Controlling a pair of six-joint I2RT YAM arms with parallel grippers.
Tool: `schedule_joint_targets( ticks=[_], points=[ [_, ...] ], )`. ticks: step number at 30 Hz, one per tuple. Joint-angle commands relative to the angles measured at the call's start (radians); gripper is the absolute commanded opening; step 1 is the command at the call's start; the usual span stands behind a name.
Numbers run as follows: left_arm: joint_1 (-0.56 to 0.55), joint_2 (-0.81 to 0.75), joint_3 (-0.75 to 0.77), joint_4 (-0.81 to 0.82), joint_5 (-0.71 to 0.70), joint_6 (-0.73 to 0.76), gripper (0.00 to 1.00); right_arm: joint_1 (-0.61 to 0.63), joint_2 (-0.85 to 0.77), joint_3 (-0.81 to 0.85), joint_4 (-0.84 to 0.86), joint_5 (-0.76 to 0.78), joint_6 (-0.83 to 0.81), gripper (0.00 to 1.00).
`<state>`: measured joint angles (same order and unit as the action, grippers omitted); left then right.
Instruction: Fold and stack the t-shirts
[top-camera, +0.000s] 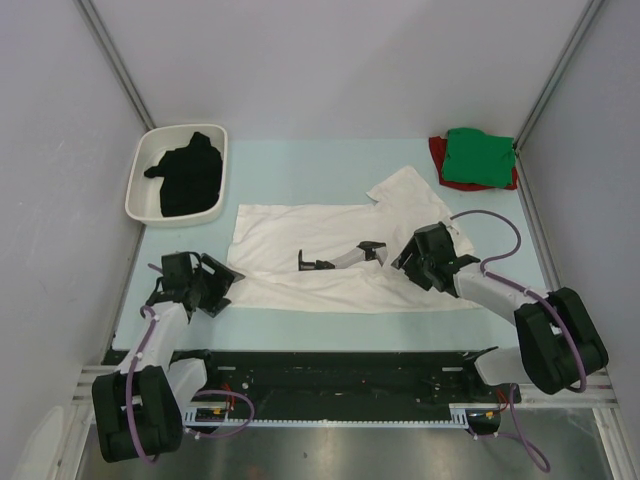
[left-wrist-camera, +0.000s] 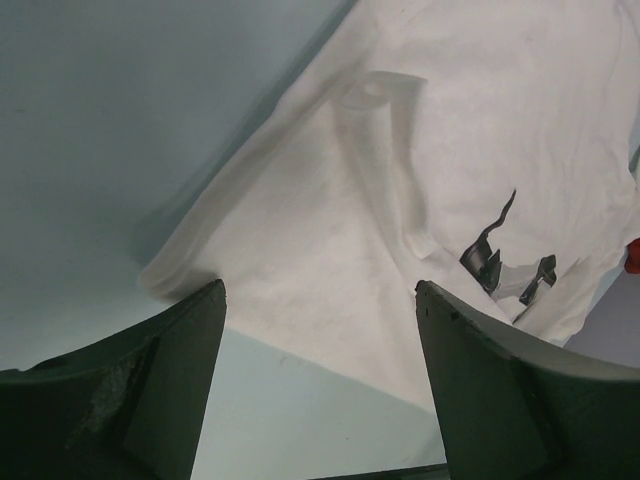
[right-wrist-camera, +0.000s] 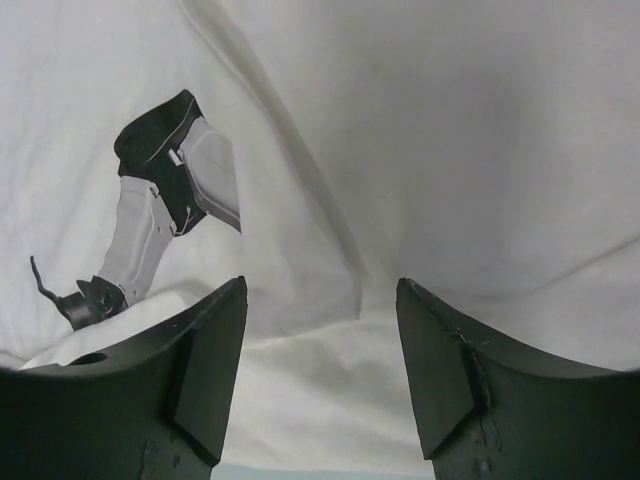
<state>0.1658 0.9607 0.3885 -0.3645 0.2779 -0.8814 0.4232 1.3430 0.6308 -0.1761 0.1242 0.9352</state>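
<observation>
Large white printed cloth t-shirt (top-camera: 300, 225) lies spread mid-counter, left gripper (left-wrist-camera: 320, 300) released at its near-left corner, right gripper (right-wrist-camera: 320, 290) released over its right side, folded green t-shirt (top-camera: 478, 155) on red t-shirt (top-camera: 437, 155) at far-right corner.

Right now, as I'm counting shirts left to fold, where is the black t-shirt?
In the top view, the black t-shirt lies bunched inside the white tray at the far left, just left of the spread white t-shirt.
</observation>
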Motion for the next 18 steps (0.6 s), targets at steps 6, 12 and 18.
schedule_joint_targets(
  ticks=[6,12,18],
  points=[
    [-0.006,0.018,-0.004,0.044,0.024,0.019,0.81,-0.003,0.028,-0.006,0.072,-0.041,0.031,0.47],
    [-0.005,0.023,-0.005,0.044,0.023,0.021,0.81,-0.003,0.036,-0.006,0.078,-0.049,0.039,0.31],
    [-0.006,0.024,-0.005,0.045,0.023,0.021,0.81,-0.003,0.050,-0.005,0.092,-0.054,0.045,0.02]
  ],
)
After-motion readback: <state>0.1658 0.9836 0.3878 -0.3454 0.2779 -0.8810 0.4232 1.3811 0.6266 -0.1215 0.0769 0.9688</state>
